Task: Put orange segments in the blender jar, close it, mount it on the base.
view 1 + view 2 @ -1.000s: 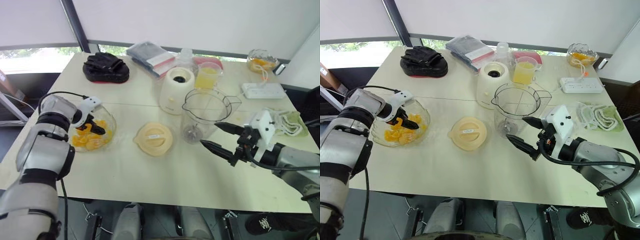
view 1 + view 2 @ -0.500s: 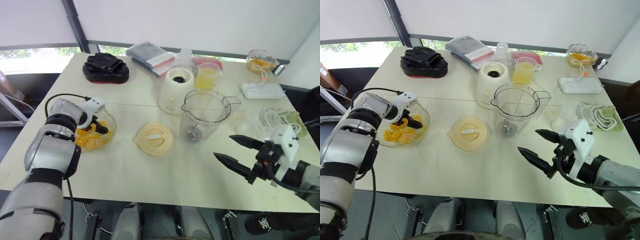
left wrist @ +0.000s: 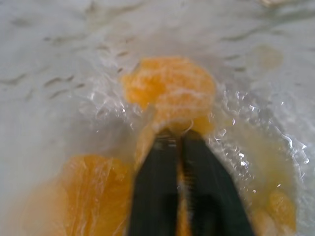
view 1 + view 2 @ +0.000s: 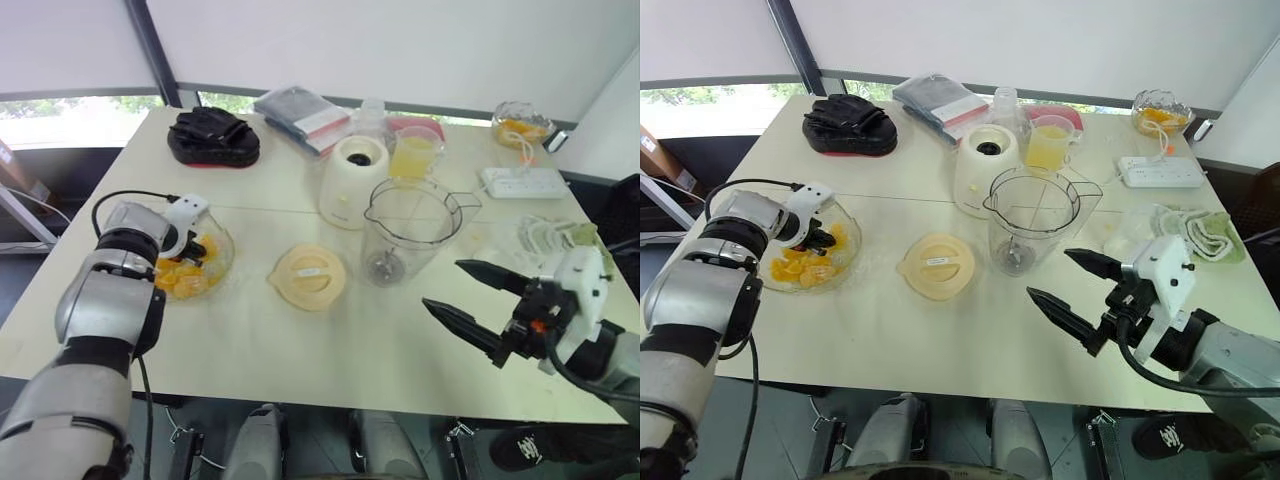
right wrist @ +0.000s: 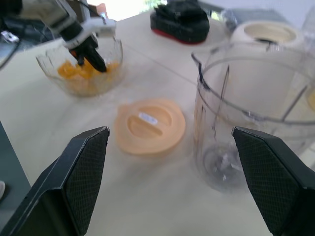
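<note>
A glass bowl (image 4: 226,252) of orange segments (image 4: 186,281) sits at the table's left. My left gripper (image 4: 195,258) reaches down into it. In the left wrist view its fingers (image 3: 157,167) are pressed together on the edge of an orange segment (image 3: 170,88). The clear blender jar (image 4: 410,230) stands open and empty in the middle, its pale orange lid (image 4: 308,277) flat beside it and the cream base (image 4: 350,180) just behind. My right gripper (image 4: 442,284) hovers open in front and to the right of the jar, holding nothing.
A cup of orange juice (image 4: 415,155) stands behind the jar. Black gloves (image 4: 212,137) and a packet (image 4: 300,110) lie at the back left. A power strip (image 4: 525,182), another bowl (image 4: 520,122) and a cloth (image 4: 560,235) occupy the right side.
My right gripper has drawn back from the jar toward the front right, still open. My left gripper's fingers have closed on a segment in the bowl.
</note>
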